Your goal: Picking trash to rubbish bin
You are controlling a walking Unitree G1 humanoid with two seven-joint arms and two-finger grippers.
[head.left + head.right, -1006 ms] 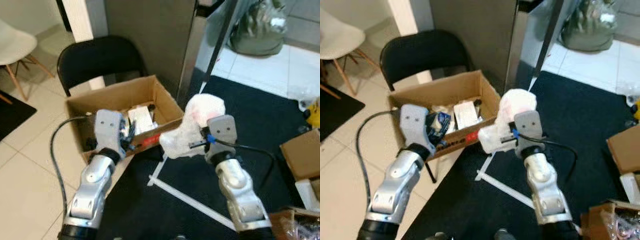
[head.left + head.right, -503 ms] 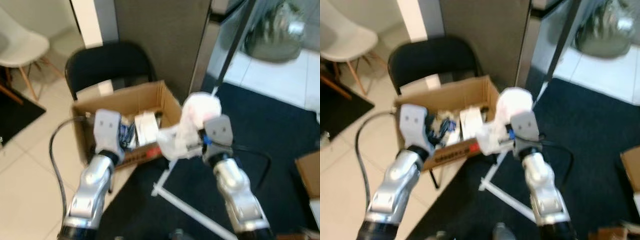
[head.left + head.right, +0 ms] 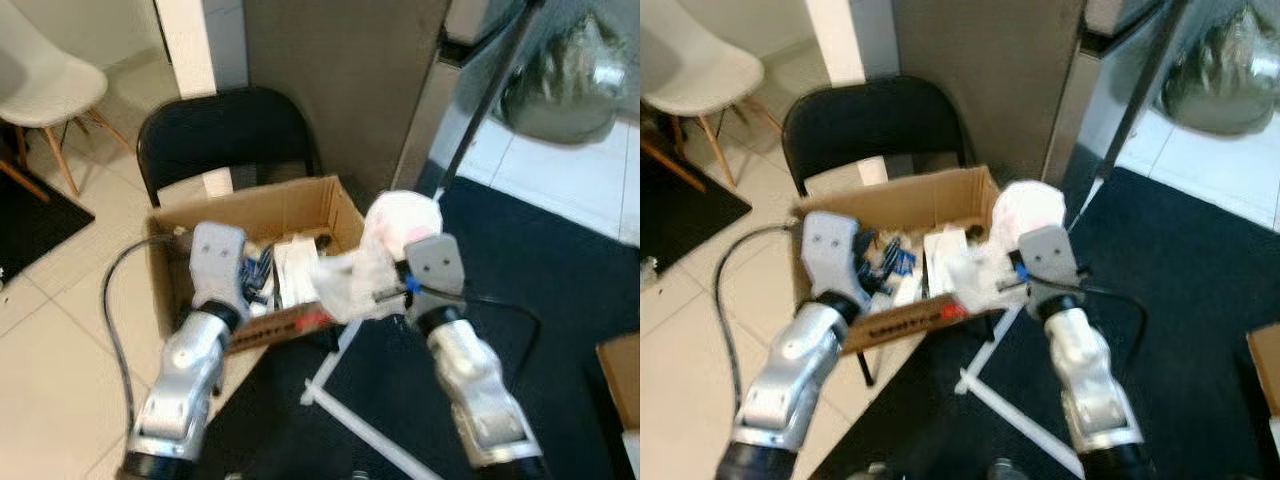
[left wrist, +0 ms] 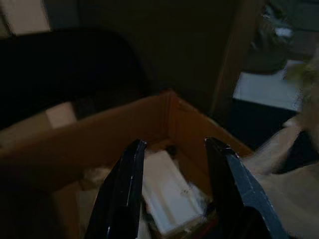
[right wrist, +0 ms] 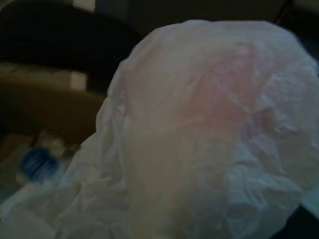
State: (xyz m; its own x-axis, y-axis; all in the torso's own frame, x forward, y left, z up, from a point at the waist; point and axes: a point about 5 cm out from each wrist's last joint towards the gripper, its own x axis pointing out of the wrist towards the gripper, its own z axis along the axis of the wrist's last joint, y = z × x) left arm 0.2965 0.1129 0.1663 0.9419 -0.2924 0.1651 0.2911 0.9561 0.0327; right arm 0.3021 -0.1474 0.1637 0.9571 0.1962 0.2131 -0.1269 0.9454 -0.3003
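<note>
Two silver jointed arms end in boxy grey wrist housings. A black cable loops off each arm. The left gripper has two long black fingers.

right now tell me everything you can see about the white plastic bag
The white plastic bag is thin, crinkled and translucent, with a faint pink tint near its rounded top. It is bunched up and held aloft by the right end effector, hanging at the right edge of the open cardboard box, its lower part spreading over the box rim. What it contains cannot be made out.
</note>
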